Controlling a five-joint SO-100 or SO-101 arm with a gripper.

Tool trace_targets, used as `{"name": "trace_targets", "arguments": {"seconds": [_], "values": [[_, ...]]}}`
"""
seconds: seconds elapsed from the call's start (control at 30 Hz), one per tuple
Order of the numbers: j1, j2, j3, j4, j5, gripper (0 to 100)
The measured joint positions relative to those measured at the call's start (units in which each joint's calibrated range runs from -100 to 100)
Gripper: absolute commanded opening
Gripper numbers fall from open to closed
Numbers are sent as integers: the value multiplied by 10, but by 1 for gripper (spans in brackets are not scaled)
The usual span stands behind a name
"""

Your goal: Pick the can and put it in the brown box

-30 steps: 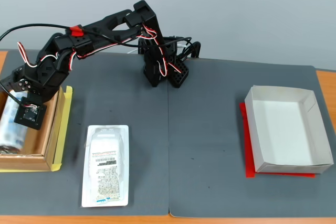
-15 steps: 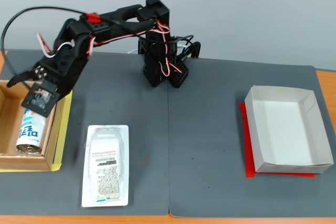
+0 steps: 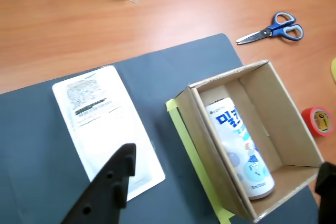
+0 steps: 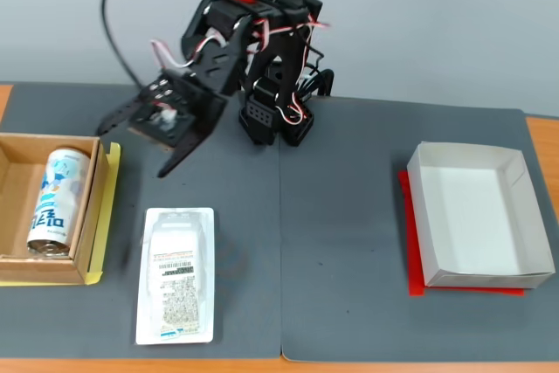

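Note:
The white can (image 4: 57, 198) with light-blue print lies on its side inside the brown box (image 4: 94, 216) at the left edge of the fixed view. In the wrist view the can (image 3: 239, 145) rests along the left wall of the brown box (image 3: 231, 76). My gripper (image 4: 131, 151) hangs open above the mat, up and to the right of the box, holding nothing. The wrist view shows my gripper (image 3: 226, 158) with one black finger (image 3: 107, 184) over the mat and the other at the right edge.
A flat white blister pack (image 4: 175, 275) lies on the dark mat beside the brown box; the wrist view has the blister pack (image 3: 105, 124) left of it. A white box (image 4: 421, 216) stands at the right. Scissors (image 3: 273, 29) and a red tape roll (image 3: 316, 120) lie on the wooden table.
My gripper has lifted out of the brown box and swung up and right toward the arm's base. The can stays lying in the box, now fully uncovered.

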Motion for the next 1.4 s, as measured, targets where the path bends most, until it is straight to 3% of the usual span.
{"name": "trace_targets", "arguments": {"seconds": [0.3, 0.9, 1.4], "values": [[-114, -211, 161, 0, -20, 1], [-257, -670, 597, 3, -19, 1], [-277, -690, 796, 3, -19, 1]]}}
